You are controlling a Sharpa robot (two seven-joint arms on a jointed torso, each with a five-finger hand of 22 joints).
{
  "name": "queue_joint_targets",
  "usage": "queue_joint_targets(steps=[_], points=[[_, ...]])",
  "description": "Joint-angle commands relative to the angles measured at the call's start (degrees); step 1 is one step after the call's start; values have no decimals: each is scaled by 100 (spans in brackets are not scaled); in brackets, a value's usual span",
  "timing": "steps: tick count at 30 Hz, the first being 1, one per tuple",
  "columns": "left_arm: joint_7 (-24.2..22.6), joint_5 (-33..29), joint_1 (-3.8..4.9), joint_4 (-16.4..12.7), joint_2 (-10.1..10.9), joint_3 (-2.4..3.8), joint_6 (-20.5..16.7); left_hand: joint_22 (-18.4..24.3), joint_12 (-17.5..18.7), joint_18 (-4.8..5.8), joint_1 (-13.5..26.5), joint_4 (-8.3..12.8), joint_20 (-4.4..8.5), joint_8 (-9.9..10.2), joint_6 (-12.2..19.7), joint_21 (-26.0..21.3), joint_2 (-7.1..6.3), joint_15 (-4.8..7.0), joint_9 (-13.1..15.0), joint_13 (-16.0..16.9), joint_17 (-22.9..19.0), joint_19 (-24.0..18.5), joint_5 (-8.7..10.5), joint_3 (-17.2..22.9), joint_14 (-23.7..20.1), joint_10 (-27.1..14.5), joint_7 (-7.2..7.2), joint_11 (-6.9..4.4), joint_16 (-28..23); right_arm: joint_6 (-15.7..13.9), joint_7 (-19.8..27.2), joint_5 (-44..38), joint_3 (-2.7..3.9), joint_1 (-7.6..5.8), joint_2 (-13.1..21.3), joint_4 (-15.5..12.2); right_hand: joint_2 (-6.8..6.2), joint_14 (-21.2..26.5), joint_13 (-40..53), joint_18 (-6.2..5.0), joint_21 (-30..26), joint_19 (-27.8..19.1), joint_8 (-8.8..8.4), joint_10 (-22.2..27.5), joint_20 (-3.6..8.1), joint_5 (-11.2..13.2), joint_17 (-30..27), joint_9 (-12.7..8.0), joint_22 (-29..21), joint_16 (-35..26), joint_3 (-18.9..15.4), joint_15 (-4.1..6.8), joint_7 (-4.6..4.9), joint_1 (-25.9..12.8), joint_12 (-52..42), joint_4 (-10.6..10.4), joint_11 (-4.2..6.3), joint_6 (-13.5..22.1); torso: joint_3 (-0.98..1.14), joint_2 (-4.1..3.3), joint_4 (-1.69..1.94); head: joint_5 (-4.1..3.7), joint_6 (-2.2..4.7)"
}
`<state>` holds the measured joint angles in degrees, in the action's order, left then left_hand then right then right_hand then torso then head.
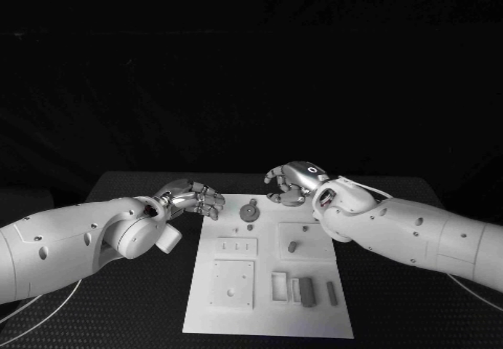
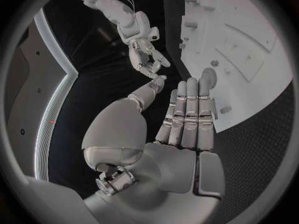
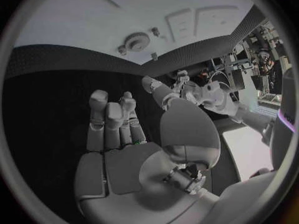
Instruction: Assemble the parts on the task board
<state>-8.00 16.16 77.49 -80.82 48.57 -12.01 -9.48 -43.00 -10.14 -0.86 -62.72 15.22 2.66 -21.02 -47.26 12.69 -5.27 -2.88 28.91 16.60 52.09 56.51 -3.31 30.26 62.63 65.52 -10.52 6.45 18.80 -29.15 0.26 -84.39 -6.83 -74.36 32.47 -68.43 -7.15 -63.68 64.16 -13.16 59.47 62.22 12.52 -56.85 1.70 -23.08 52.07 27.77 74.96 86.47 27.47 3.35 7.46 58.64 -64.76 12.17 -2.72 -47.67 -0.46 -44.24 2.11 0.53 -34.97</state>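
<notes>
The white task board (image 1: 267, 309) lies in the middle of the table, with grey parts on it. A round part (image 1: 249, 211) sits near its far edge, a short peg (image 1: 292, 246) stands further in, and several bars (image 1: 304, 289) lie near the front. My left hand (image 1: 194, 198) hovers just off the board's far left corner, fingers apart and holding nothing; the left wrist view shows its fingers (image 2: 187, 119) stretched out beside the board (image 2: 249, 59). My right hand (image 1: 294, 182) hangs over the board's far edge, loosely curled and empty (image 3: 118, 129), near the round part (image 3: 135, 41).
Black table (image 1: 137, 313) surrounds the board on all sides. A thin pale cable (image 1: 42, 309) curves along the table's front left. The two hands are about a hand's width apart over the board's far end.
</notes>
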Motion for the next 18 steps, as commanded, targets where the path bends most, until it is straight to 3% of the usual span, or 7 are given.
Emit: queue_joint_targets(steps=[1,8,11,12,16,17,18], points=[[-99,13,5,70,-16,1,82,-10,20,17,64,-28,1,26,22,-24,3,-16,12,16,11,-7,24,-5,23,1,6,0,-38,347,735,927,48,-58,238,-85,40,58,-7,-184,-29,-59,40,53,-6,-34,-6,-7,83,-24,-7,-35,204,46,-29,74,-37,44,49,35,-77,39,5],[-142,12,-1,212,-45,-19,132,-22,-10,16,69,-34,1,-10,-55,-36,25,-15,33,55,36,-3,23,-3,34,81,39,-38,-64,816,1017,1129,63,-94,623,63,67,132,-19,-184,-65,-128,65,139,-47,-35,-7,-13,88,-50,-5,-51,209,159,-25,219,-46,25,134,80,-181,84,34],[-144,-120,-7,208,-47,-19,136,-23,-9,17,69,-33,1,-10,-57,-37,25,-15,34,56,37,-4,23,-4,34,81,41,-38,-66,1006,1098,1173,61,-93,666,163,70,176,-34,-184,-95,-167,77,184,-76,-37,-17,-15,84,-80,-6,-49,207,185,-13,256,-44,19,158,83,-205,34,44],[-144,-192,-11,198,-44,-20,140,-23,-6,17,70,-32,1,-7,-54,-38,23,-16,33,55,38,-4,24,-5,33,76,40,-37,-68,1034,1116,1174,61,-92,679,191,75,186,-40,-184,-104,-176,78,193,-83,-37,-21,-17,82,-90,-5,-50,210,191,-8,261,-46,21,180,86,-222,-15,56],[-155,-217,-30,209,-69,-20,154,-29,20,16,72,-27,1,16,-24,-44,28,-15,26,56,50,0,23,-6,40,47,29,-23,-81,1125,1056,939,59,-70,751,295,82,213,-63,-184,-131,-199,88,217,-105,-37,-35,-20,78,-117,9,-56,215,268,1,324,-52,22,244,84,-254,-55,73],[-153,-217,-34,210,-70,-20,158,-30,21,16,72,-27,1,17,-23,-44,28,-15,26,56,51,0,23,-6,40,45,29,-22,-82,1148,994,794,59,-58,760,315,91,219,-68,-184,-138,-205,90,224,-110,-38,-37,-22,77,-123,15,-57,217,290,3,339,-54,23,249,85,-258,-66,74],[-152,-217,-39,208,-69,-20,164,-31,26,15,72,-25,2,20,-18,-45,28,-15,25,56,53,1,23,-6,41,39,27,-19,-84,1196,985,623,58,-28,768,369,119,237,-82,-184,-154,-217,89,243,-124,-38,-45,-26,74,-139,25,-61,222,321,12,351,-59,33,229,85,-255,-89,75]])
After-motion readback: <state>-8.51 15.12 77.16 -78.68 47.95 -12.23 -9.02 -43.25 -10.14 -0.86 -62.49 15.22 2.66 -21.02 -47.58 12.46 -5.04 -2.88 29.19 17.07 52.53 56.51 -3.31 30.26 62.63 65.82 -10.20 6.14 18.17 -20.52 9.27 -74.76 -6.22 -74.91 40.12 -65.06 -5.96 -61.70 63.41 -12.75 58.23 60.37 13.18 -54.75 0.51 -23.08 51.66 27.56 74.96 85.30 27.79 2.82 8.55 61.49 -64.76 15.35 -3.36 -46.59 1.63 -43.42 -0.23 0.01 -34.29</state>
